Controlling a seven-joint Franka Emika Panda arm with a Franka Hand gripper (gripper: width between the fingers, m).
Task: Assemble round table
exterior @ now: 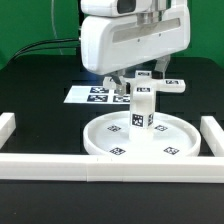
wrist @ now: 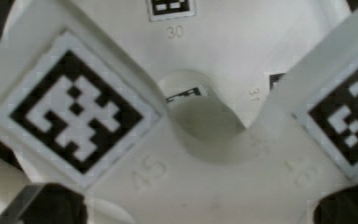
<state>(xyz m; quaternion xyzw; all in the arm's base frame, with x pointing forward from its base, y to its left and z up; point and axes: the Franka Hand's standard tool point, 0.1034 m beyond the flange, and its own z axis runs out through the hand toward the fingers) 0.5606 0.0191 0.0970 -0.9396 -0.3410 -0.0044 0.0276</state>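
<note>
The large rimmed round disc (exterior: 143,141) is lying flat on the black table (exterior: 40,95) with the short cylinder leg (exterior: 142,111) standing upright at its centre. The cross-shaped base (exterior: 152,86) is sitting on top of the leg, directly beneath the arm. The gripper (wrist: 179,205) is hovering just above the base (wrist: 176,110) with its jaws spread wide, holding nothing.

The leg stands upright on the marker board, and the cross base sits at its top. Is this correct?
Not quite. The leg stands upright on the disc, not on the marker board, which lies behind the disc. The exterior view shows this. The cross base does sit at the leg's top.
</note>
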